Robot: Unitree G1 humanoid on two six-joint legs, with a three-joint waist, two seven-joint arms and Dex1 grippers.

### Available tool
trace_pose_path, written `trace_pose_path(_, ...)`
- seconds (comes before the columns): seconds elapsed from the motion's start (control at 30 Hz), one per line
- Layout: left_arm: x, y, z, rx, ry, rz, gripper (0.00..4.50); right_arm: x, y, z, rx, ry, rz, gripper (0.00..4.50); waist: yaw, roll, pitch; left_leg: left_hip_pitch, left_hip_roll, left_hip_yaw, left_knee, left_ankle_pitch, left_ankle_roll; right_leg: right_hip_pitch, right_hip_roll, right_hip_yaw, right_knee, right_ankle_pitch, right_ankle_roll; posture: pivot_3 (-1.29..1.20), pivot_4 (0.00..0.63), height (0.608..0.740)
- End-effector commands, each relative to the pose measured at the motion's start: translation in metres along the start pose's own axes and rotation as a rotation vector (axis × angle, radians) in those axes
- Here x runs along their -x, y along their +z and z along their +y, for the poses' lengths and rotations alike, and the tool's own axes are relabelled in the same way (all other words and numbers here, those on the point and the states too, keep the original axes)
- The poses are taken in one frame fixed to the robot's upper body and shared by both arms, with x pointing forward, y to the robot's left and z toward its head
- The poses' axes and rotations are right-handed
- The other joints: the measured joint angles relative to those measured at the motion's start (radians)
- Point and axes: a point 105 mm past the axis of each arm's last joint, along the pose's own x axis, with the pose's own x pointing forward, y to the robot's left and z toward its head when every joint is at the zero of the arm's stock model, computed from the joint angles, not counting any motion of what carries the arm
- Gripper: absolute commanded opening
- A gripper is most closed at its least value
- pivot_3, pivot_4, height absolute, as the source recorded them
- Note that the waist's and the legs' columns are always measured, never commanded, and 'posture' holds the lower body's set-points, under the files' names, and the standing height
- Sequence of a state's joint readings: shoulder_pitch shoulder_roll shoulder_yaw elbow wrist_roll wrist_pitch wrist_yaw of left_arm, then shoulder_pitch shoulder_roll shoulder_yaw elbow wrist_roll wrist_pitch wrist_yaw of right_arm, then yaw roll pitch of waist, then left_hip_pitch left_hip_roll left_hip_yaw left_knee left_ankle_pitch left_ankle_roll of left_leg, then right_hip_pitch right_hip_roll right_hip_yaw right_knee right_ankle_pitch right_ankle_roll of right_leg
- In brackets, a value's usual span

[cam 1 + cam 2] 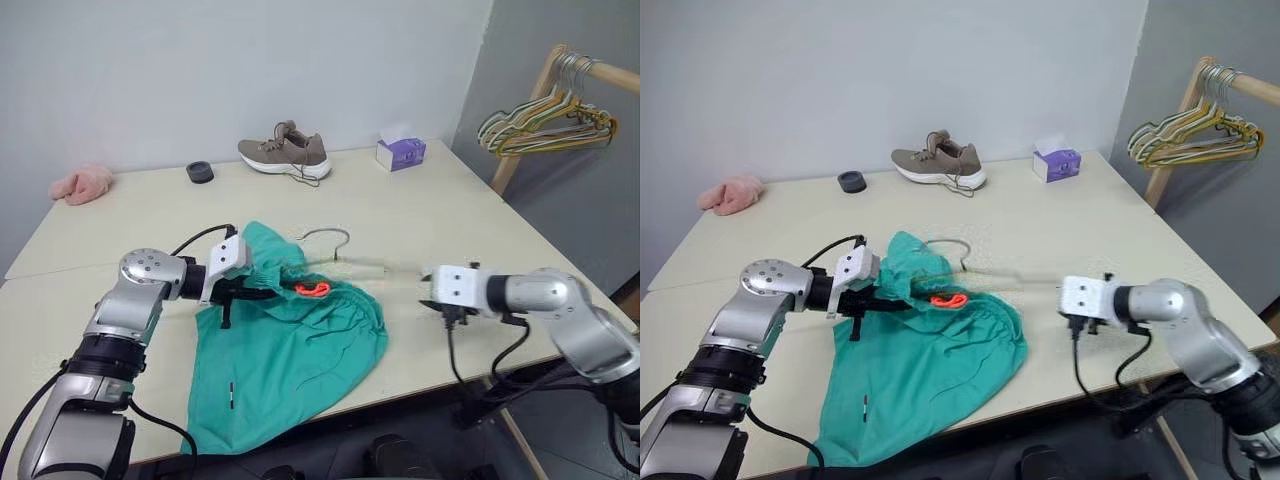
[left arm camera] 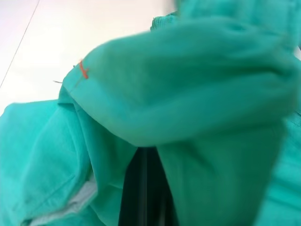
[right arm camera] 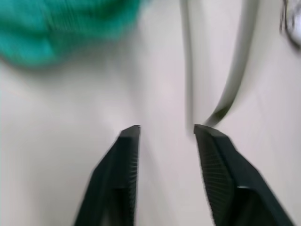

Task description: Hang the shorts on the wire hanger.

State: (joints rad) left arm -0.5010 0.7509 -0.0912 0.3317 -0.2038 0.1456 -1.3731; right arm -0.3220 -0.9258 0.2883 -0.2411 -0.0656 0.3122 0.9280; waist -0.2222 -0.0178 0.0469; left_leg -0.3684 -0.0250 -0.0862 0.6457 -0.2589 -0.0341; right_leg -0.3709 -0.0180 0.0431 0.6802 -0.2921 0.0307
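My left jaws are buried in the shorts [image 1: 290, 340], fingertips hidden by folds. The left part of the hanger [image 1: 330, 238] lies in the cloth; I see only its hook and a smeared stretch of wire ahead of my right jaws. The shorts' lower hem reaches just past the table [image 1: 450, 220] edge, still in sight.

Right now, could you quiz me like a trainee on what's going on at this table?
1. True or false: the left tool is shut on the shorts.
2. The right tool is: A) gripping the hanger, B) open, holding nothing, C) holding the shoe.
3. What small orange thing shows on the shorts?

Key: 1 true. 2 B. 3 the drawstring.
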Motion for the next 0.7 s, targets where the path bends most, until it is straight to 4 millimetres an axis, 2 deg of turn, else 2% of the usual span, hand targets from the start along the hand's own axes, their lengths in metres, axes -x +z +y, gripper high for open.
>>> trace_pose_path(0.03, 0.014, 0.010, 0.006, -0.020, 0.052, -0.028, 0.00, 0.012, -0.006, -0.005, -0.036, -0.033, 0.005, 3.24, -0.003, 0.000, 0.000, 0.001, 0.000, 0.000, 0.000, 0.000, 0.000, 0.000, 0.000, 0.000, 0.000, 0.000, 0.000, -0.25, 0.000, 0.740)
trace_pose_path(0.07, 0.014, 0.010, 0.006, -0.017, 0.054, -0.027, 0.00, 0.013, -0.006, -0.003, -0.075, -0.028, -0.008, 3.54, -0.005, 0.000, 0.000, 0.001, 0.000, 0.001, 0.000, 0.000, 0.000, 0.000, 0.000, 0.001, 0.000, 0.000, 0.000, -0.26, 0.000, 0.740)
trace_pose_path(0.13, 0.015, 0.011, 0.007, -0.005, 0.068, -0.039, 0.00, 0.012, 0.008, 0.010, -0.254, 0.016, -0.100, 4.31, -0.005, 0.000, 0.000, 0.003, 0.000, 0.001, -0.001, 0.000, 0.000, 0.002, 0.000, 0.001, 0.001, 0.000, 0.000, -0.26, 0.000, 0.740)
trace_pose_path(0.17, 0.016, 0.013, 0.008, 0.002, 0.076, -0.049, 0.00, 0.008, 0.018, 0.017, -0.346, 0.044, -0.151, 4.47, -0.005, 0.000, 0.000, 0.003, 0.000, 0.001, -0.001, 0.000, 0.000, 0.002, 0.001, 0.001, 0.001, 0.000, 0.000, -0.26, 0.000, 0.740)
trace_pose_path(0.3, 0.016, 0.020, 0.010, 0.022, 0.090, -0.078, 0.00, -0.013, 0.043, 0.038, -0.564, 0.104, -0.242, 4.47, -0.004, 0.000, 0.000, 0.002, 0.001, 0.000, 0.000, 0.000, 0.000, 0.002, 0.001, 0.001, 0.001, 0.000, 0.000, -0.25, 0.000, 0.740)
trace_pose_path(0.43, 0.016, 0.024, 0.009, 0.023, 0.091, -0.081, 0.00, -0.036, 0.062, 0.044, -0.721, 0.111, -0.294, 4.47, 0.002, -0.001, -0.001, 0.002, 0.000, 0.000, 0.000, 0.000, 0.000, 0.002, 0.000, 0.001, 0.000, 0.000, 0.000, -0.24, 0.000, 0.740)
trace_pose_path(0.57, 0.017, 0.026, 0.009, 0.026, 0.096, -0.083, 0.00, -0.056, 0.073, 0.045, -0.801, 0.117, -0.316, 4.47, 0.002, 0.000, -0.001, 0.002, 0.000, 0.000, 0.000, 0.000, 0.000, 0.002, 0.000, 0.001, 0.000, 0.000, 0.000, -0.23, 0.000, 0.740)
trace_pose_path(0.67, 0.018, 0.028, 0.008, 0.030, 0.103, -0.088, 0.00, -0.067, 0.080, 0.042, -0.854, 0.104, -0.336, 3.88, 0.003, 0.000, -0.001, 0.002, 0.000, 0.000, 0.000, 0.000, 0.000, 0.002, 0.000, 0.001, 0.001, 0.000, 0.000, -0.23, 0.000, 0.740)
trace_pose_path(0.7, 0.019, 0.028, 0.008, 0.033, 0.105, -0.090, 0.00, -0.069, 0.080, 0.041, -0.860, 0.087, -0.334, 3.53, 0.003, 0.000, 0.000, 0.002, 0.000, 0.000, 0.000, 0.000, 0.000, 0.001, 0.000, 0.001, 0.001, 0.000, 0.000, -0.23, 0.000, 0.740)
